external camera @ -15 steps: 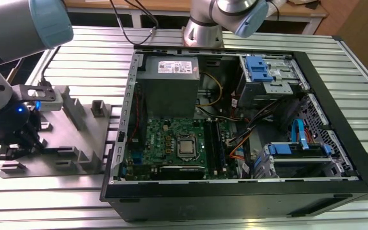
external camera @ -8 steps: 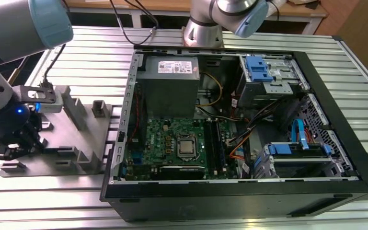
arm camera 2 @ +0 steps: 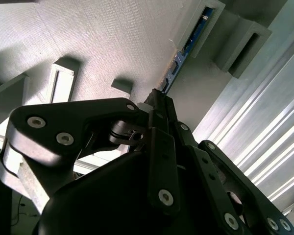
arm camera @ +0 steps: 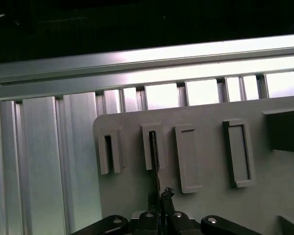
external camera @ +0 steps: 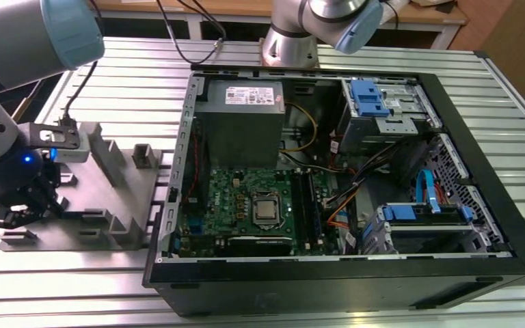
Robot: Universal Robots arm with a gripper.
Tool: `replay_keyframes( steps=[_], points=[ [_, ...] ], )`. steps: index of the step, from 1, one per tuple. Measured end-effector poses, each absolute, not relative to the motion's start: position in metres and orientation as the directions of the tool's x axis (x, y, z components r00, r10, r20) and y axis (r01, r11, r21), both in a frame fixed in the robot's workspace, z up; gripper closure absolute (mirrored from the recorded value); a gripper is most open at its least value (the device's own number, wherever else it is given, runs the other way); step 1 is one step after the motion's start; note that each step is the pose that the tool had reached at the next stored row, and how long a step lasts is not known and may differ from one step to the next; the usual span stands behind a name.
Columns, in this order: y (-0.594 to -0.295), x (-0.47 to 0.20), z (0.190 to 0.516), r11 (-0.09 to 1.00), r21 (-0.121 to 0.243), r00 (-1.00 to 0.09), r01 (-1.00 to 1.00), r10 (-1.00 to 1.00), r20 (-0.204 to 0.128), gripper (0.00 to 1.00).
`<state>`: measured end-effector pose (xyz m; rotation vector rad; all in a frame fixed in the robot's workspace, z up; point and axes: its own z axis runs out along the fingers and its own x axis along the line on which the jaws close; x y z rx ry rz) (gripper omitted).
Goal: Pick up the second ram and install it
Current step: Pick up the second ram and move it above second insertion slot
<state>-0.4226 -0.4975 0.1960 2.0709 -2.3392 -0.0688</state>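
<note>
The gripper (arm camera 2: 157, 100) was clamped on the ram's (arm camera 2: 176, 63) edge. The thin board stood in a slot of the grey holder (external camera: 98, 198), at the exterior view's left, beside the case (external camera: 335, 277).

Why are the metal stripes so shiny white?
In the first wrist view, light glares off the ribbed metal table, washing it white; in the second wrist view, similar streaks, and the gripper is a dark shape before the brighter grey holder.
</note>
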Motion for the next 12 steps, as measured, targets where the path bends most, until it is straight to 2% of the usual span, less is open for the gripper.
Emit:
replay_keyframes(
  steps=[12],
  points=[
    [-0.4975,-0.4226,0.1960,0.090,0.044,-0.091,-0.995,-0.996,-0.017,0.90]
  ],
)
